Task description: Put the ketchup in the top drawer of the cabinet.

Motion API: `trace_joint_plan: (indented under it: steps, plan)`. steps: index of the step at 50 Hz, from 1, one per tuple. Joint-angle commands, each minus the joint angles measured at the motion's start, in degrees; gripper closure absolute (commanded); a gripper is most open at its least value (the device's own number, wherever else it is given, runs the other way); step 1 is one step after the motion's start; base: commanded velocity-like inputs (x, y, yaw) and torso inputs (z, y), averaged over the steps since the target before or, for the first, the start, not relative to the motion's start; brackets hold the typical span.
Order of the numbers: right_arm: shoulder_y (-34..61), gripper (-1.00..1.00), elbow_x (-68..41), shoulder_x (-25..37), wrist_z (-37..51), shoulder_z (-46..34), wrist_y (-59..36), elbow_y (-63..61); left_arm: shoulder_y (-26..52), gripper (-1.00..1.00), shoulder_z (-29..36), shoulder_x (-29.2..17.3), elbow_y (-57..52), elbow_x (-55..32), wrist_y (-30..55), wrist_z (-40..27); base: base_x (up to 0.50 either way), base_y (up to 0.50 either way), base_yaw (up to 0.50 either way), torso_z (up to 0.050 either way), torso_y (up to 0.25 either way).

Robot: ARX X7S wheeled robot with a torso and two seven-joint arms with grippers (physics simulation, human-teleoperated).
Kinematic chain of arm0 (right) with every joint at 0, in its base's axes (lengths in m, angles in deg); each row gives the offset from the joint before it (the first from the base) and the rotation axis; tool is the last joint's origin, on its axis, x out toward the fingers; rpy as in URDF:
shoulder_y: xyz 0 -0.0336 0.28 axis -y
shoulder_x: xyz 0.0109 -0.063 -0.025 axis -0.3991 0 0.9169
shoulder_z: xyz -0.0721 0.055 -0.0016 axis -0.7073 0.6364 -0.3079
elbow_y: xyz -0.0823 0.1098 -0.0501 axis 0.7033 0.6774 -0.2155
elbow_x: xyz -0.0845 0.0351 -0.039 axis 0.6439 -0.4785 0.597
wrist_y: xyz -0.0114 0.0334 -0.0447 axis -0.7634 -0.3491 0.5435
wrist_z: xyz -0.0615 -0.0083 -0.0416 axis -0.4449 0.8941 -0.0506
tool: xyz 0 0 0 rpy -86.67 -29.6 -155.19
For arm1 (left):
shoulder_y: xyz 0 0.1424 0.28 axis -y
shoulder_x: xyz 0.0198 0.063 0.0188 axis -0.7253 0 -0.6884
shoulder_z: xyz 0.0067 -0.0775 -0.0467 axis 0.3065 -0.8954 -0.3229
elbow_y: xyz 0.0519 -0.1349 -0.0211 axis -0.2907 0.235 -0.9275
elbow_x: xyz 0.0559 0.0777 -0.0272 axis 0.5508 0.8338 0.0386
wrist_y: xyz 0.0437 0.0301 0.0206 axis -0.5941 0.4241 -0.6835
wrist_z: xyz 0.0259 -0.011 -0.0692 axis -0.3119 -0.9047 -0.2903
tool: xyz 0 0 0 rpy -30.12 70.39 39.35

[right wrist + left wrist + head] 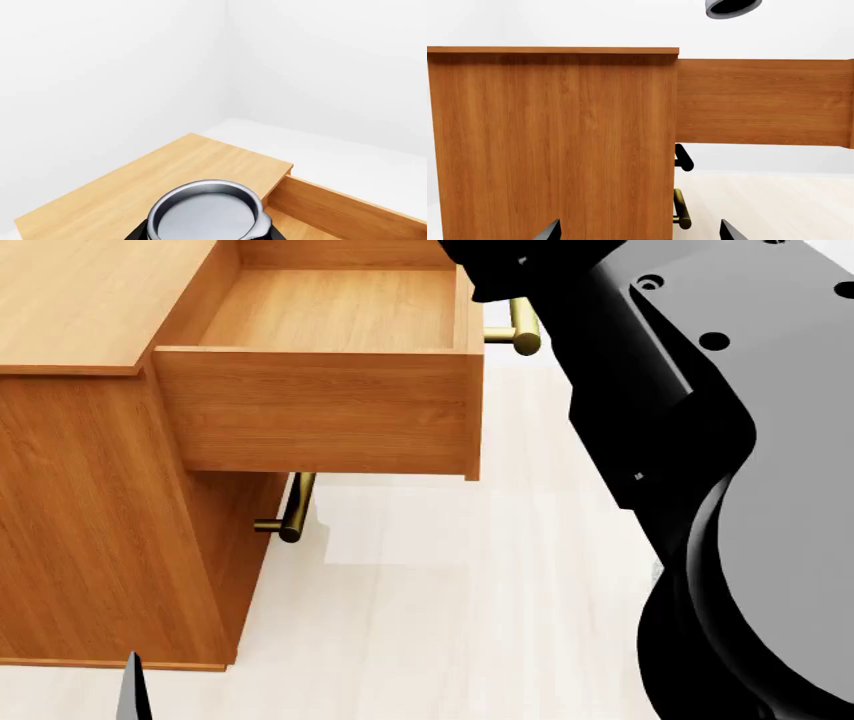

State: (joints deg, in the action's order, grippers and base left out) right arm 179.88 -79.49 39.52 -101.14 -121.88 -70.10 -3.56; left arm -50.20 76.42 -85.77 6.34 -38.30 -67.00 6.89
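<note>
While the left hand (639, 231) hung low by the cabinet (554, 140) with fingers apart, the right hand (207, 232) gripped the ketchup (205, 215) by its silver top above the pulled-out, bare top drawer (327, 360)

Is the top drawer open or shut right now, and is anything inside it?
Open: the top drawer juts out from the cabinet. The part of its floor in view is bare; the rest is cut off.

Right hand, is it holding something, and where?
Seemingly the can, gripped by its sides below the silver top; the grip itself is mostly hidden.
</note>
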Motion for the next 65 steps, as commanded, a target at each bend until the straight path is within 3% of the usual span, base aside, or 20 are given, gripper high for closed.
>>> trace_joint_plan:
  steps: [1, 65]
  plan:
    - [-1.50, 1.00, 3.38, 0.00, -0.56, 1.15, 0.27, -0.13, 0.02, -1.00, 0.01, -0.13, 0.20, -0.14, -0.25, -0.11, 0.00, 0.00, 0.00, 0.000, 0.000]
    - [-8.99, 1.00, 5.49, 0.00, -1.07, 1.36, 1.47, 1.15, 0.25, -1.00, 0.02, -0.80, 0.44, -1.61, -0.62, -0.75, 0.00, 0.00, 0.00, 0.000, 0.000]
